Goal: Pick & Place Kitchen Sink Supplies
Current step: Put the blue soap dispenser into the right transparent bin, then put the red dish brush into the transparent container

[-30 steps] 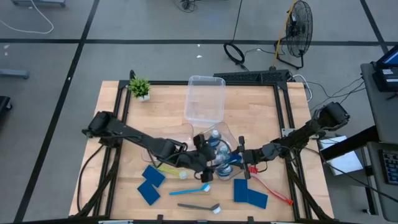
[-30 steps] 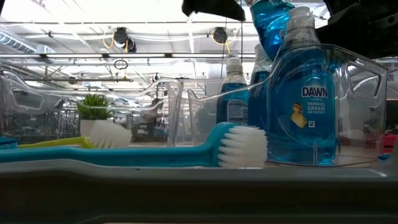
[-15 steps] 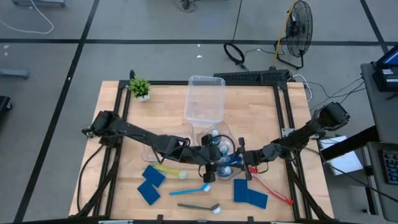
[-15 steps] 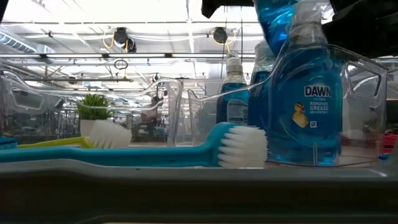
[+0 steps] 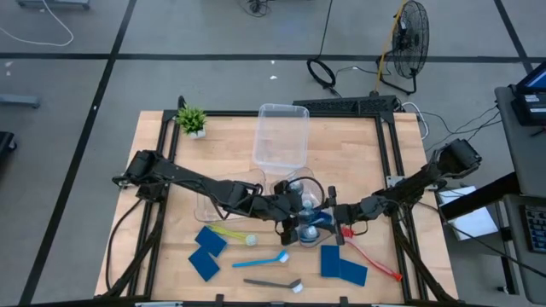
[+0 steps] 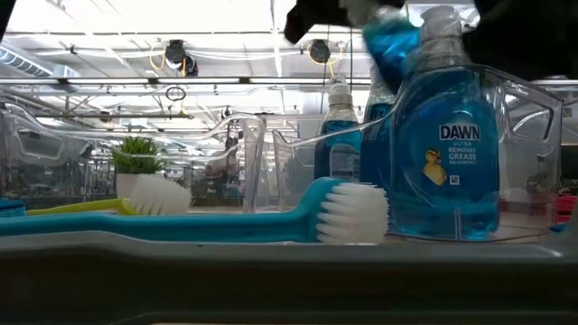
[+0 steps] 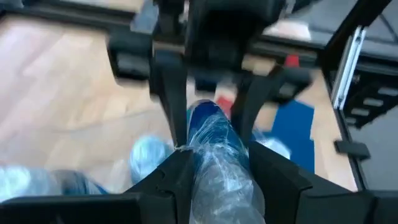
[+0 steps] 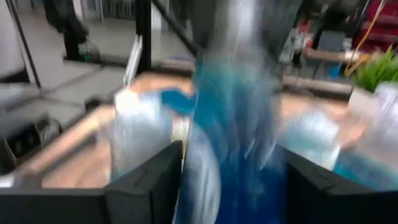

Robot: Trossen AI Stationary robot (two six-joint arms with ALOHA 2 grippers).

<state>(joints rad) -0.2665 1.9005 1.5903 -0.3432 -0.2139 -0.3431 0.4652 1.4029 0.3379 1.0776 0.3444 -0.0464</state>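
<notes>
Left gripper (image 5: 293, 215) clenched on a blue-liquid bottle (image 7: 217, 152), carried tilted over the small clear bin (image 6: 519, 108) near the table's middle, probably so as to drop it in with the bottles already standing there. Right gripper (image 5: 328, 215) just right of that bin, also up against a bottle (image 8: 239, 118); clasped or merely close, impossible to say, with its wrist view all smear. Both grippers meeting at the same bin, likely to pass or steady one bottle, though whether on one bottle or two cannot be told.

Still out on the near table: blue sponges (image 5: 207, 251) left and right, yellow-green brush (image 5: 232, 234), light-blue brush (image 5: 261, 259), dark-grey brush (image 5: 271, 282), red brush (image 5: 372, 259).

Larger clear bin (image 5: 281, 136) farther back, potted plant (image 5: 192, 119) at the far left corner. Bottle count inside the small bin hidden under the grippers from above; low view cuts off the carried bottle's top and the gripper above it.
</notes>
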